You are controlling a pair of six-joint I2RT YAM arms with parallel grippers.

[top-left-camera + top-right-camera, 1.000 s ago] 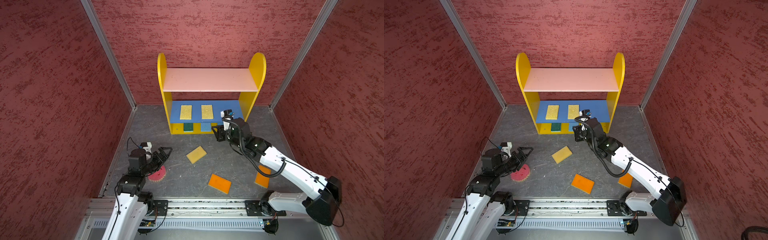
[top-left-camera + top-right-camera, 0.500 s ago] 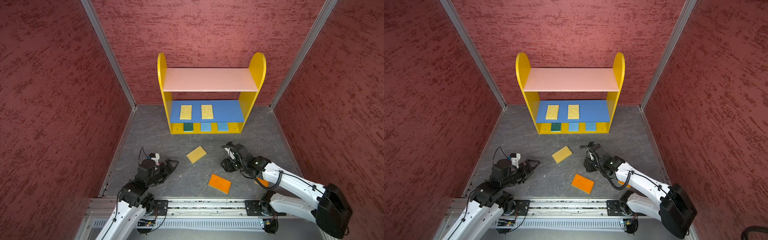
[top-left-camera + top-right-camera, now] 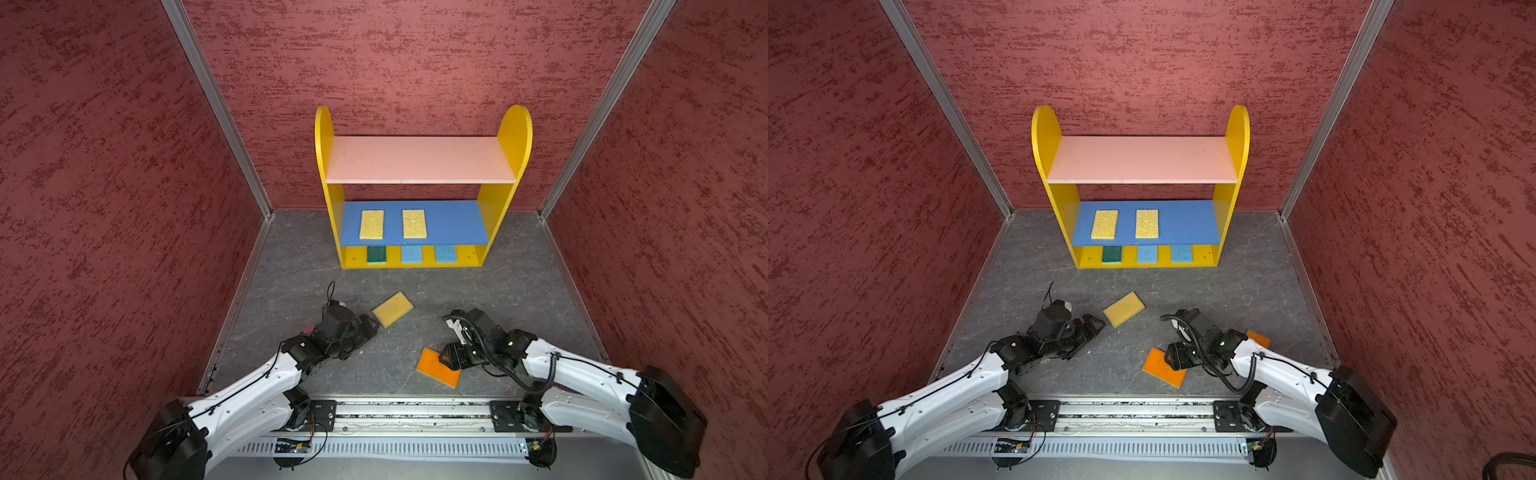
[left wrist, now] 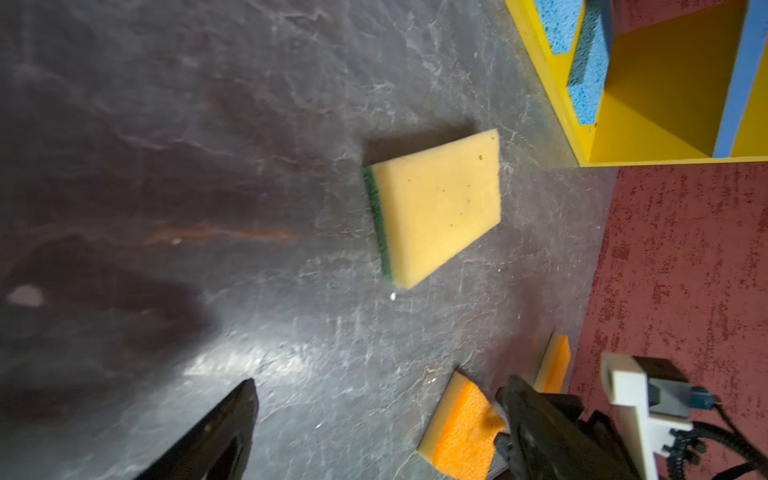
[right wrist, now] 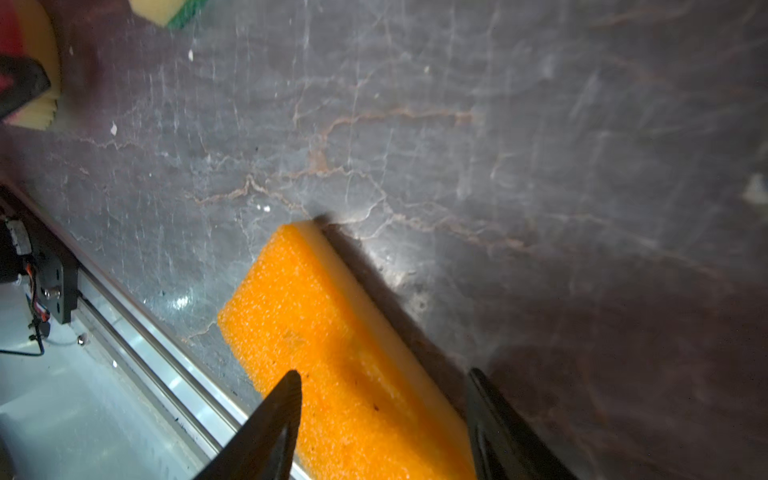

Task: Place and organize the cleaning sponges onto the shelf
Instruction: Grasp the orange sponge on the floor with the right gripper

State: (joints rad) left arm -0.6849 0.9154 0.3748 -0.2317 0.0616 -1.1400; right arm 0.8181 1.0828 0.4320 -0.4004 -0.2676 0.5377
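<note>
The shelf (image 3: 514, 137) stands against the rear wall (image 3: 415, 62). Its middle board (image 3: 453, 222) carries the upper sponges (image 3: 371, 224), two side by side, left of centre; its base (image 3: 471, 259) holds the lower sponges (image 3: 411, 254), three in a row. Before it on the floor (image 3: 519, 282) lie the left sponge (image 3: 392, 309), the centre sponge (image 3: 434, 370) nearer the rail (image 3: 411, 409), and the right sponge (image 3: 1259, 338).

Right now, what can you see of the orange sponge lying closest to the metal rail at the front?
The orange sponge is a flat foam rectangle: a bright, grainy orange top over a paler yellowish layer showing along one long side. It lies flat on the grey floor, slanted to the rail, out in front of the shelf. The right gripper hangs over one end, jaws apart; whether it touches the sponge cannot be told.
</note>
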